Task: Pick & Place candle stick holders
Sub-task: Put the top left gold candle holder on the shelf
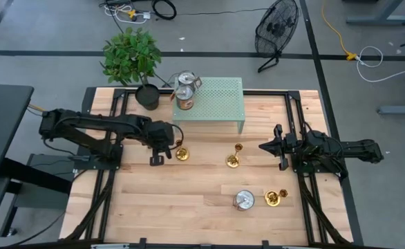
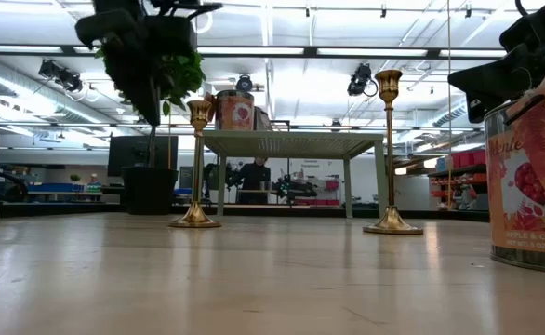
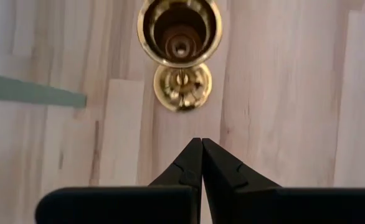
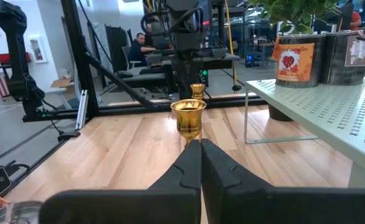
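Three gold candle stick holders are on the wooden table: one (image 1: 182, 153) left of centre, one (image 1: 234, 158) in the middle, one (image 1: 274, 198) near the right front. The first two stand upright on their round bases (image 2: 196, 221) (image 2: 392, 226). My left gripper (image 3: 201, 143) is shut with nothing in it. It slants down just left of the left holder (image 3: 180, 37), whose cup and base lie ahead of the fingertips, apart from them. My right gripper (image 4: 200, 143) is shut and level at the table's right (image 1: 263, 146), pointing at the middle holder (image 4: 189, 117).
A pale green perforated shelf (image 1: 220, 104) stands at the back centre with two tins (image 1: 185, 90) on its left end. A potted plant (image 1: 132, 59) stands beside it. One silver-lidded tin (image 1: 243, 200) sits on the table near the right front holder.
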Robot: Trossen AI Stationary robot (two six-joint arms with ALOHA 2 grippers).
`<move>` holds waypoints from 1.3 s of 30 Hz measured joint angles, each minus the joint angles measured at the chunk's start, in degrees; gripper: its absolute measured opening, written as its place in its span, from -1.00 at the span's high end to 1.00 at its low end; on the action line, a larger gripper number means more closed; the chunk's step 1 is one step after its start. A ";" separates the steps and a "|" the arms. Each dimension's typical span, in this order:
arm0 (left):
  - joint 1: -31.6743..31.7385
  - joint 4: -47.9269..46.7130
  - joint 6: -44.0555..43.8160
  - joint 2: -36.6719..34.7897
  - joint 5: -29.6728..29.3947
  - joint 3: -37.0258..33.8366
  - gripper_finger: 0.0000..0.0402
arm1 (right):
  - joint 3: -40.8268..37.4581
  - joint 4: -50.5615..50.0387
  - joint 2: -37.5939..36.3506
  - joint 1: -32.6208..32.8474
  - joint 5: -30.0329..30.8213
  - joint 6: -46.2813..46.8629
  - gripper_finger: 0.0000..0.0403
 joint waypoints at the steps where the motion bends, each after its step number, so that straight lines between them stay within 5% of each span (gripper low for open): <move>1: 0.00 -0.02 -0.09 -0.80 -0.03 -1.01 0.93 | 0.01 -0.03 0.00 0.01 0.01 0.01 0.99; 13: 0.00 7.30 -0.02 -7.05 -0.55 -9.96 0.93 | -0.01 0.61 0.30 -0.01 0.39 0.01 0.99; 39: 0.17 33.51 -0.52 -8.42 -1.96 -28.52 0.93 | -0.01 0.61 0.52 0.01 -0.02 0.00 0.99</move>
